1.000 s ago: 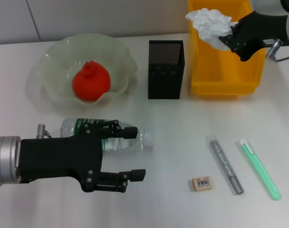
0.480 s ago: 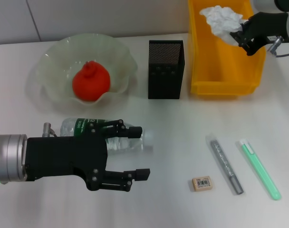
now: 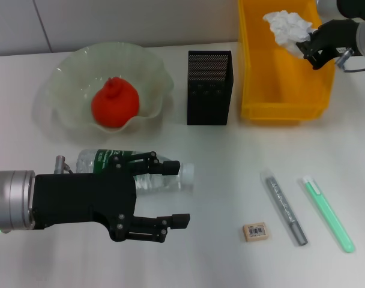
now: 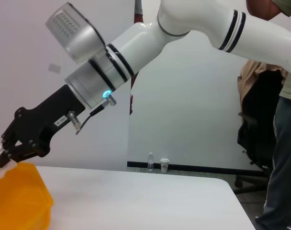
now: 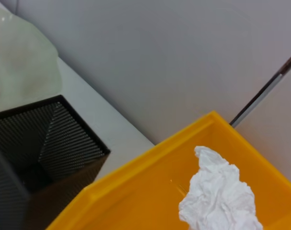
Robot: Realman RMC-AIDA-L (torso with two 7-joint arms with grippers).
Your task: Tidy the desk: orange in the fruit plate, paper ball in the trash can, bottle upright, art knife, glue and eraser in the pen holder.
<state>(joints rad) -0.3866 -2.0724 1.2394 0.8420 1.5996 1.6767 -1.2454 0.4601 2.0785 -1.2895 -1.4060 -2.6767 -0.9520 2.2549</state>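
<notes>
- Our right gripper (image 3: 307, 48) has carried the paper ball (image 3: 287, 25) farther over the trash can (image 3: 282, 111) in the last second; it stays pinched shut on it, ready for release.
- Our left gripper (image 3: 173, 193), fingers spread and empty, has crept right beside the lying bottle (image 3: 134, 171).
- The orange (image 3: 114, 102) sits in the plate (image 3: 62, 72).

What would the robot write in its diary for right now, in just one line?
right gripper: holds paper ball over trash can | left gripper: open beside lying bottle | orange: in fruit plate
</notes>
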